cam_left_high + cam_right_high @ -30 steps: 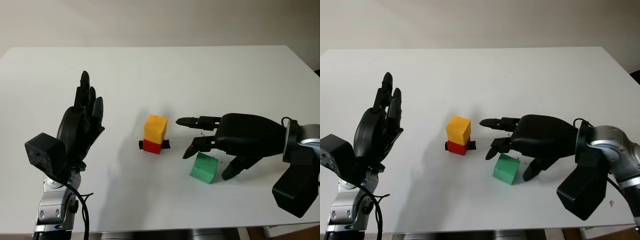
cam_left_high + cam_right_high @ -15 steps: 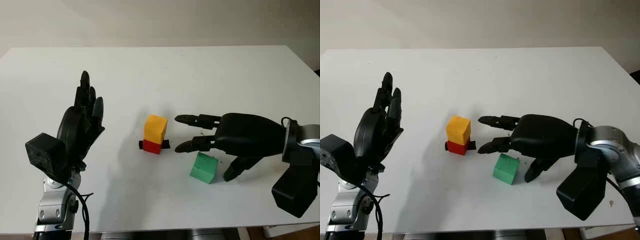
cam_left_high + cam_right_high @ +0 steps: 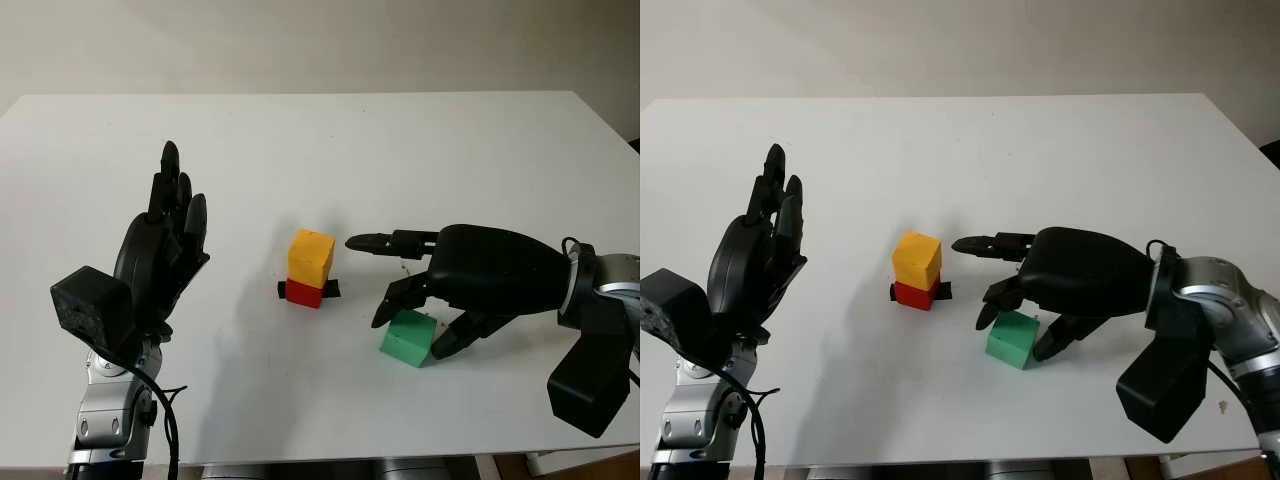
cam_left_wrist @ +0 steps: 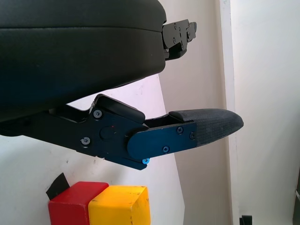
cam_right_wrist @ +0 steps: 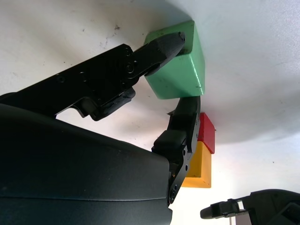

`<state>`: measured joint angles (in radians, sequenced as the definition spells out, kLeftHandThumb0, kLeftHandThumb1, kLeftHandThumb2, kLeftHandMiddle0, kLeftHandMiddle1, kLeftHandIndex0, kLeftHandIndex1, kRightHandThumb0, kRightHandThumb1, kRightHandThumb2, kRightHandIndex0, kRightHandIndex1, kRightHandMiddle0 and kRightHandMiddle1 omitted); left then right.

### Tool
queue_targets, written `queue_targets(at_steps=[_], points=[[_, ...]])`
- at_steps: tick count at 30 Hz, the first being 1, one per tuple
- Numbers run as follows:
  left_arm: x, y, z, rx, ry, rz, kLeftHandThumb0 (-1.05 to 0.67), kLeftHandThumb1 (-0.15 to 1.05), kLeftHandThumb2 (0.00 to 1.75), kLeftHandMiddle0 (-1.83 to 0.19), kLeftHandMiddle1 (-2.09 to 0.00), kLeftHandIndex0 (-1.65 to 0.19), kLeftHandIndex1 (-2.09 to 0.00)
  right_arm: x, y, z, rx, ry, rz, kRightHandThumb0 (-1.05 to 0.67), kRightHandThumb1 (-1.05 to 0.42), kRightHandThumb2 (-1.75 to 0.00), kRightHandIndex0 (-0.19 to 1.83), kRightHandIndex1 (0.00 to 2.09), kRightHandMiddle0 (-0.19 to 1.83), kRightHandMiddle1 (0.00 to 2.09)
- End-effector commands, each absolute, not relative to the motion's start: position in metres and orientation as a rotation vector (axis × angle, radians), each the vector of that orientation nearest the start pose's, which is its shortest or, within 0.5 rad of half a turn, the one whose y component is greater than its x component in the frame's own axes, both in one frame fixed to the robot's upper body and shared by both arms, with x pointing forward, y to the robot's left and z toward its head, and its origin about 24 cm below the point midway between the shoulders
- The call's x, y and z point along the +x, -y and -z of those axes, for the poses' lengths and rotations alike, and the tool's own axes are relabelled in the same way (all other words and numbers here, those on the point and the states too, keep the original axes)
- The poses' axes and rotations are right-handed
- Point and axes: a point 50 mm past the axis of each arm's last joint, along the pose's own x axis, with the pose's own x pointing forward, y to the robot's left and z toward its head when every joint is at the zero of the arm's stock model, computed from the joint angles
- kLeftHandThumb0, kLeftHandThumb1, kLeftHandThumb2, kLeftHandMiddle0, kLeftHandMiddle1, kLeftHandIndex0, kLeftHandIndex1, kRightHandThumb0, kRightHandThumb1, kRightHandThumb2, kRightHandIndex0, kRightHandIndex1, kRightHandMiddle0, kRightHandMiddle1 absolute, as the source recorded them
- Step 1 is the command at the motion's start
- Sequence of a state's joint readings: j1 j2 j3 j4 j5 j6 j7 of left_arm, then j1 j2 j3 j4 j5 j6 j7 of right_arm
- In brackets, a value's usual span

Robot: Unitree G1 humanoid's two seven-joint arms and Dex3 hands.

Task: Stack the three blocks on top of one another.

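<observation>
Left eye view: the right hand (image 3: 425,315) curls over the green cube-shaped block (image 3: 407,338) on the white counter (image 3: 400,160), fingers touching its sides. Just left, a yellow cube (image 3: 310,256) sits on a red cube (image 3: 304,292). The left hand (image 3: 165,240) is open, raised at left.

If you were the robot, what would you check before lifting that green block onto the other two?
1. Base stack in place: the yellow block sits on the red block. Ok.
2. Stack squareness: the yellow block looks slightly turned on the red one. Cannot tell if that matters.
3. Grip on the green block: the right robot hand has one finger touching a side and another at the opposite side, but a firm squeeze is not confirmed. Cannot tell.
4. Green block lying flat: it lies flat on the table, only turned. Ok.
5. Left robot hand out of the way: raised and open, left of the stack. Ok.
</observation>
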<state>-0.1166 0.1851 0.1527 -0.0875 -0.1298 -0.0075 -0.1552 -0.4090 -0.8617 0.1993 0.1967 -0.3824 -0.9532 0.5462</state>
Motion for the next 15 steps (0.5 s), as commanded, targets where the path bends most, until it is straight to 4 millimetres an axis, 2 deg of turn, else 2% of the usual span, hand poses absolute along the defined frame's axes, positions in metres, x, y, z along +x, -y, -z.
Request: queue_targets(at_steps=[1, 10, 15], points=[[0.271, -0.201, -0.104, 0.069, 0.239, 0.045, -0.76, 1.05, 0.61, 0.19, -0.03, 0.19, 0.0, 0.268, 0.19, -0.152, -1.468, 0.659, -1.04, -0.47, -0.82, -0.05, 0.17, 0.08, 0.73, 0.79], [0.271, -0.201, -0.104, 0.069, 0.244, 0.049, -0.75, 1.05, 0.61, 0.19, -0.03, 0.19, 0.0, 0.272, 0.19, -0.156, -1.504, 0.655, -1.041, -0.43, -0.8, -0.05, 0.28, 0.1, 0.77, 0.96], [0.271, -0.2, -0.104, 0.066, 0.241, 0.05, -0.76, 1.05, 0.61, 0.19, -0.02, 0.19, 0.0, 0.278, 0.19, -0.169, -1.528, 0.664, -1.009, -0.44, -0.78, -0.05, 0.3, 0.1, 0.76, 0.99]])
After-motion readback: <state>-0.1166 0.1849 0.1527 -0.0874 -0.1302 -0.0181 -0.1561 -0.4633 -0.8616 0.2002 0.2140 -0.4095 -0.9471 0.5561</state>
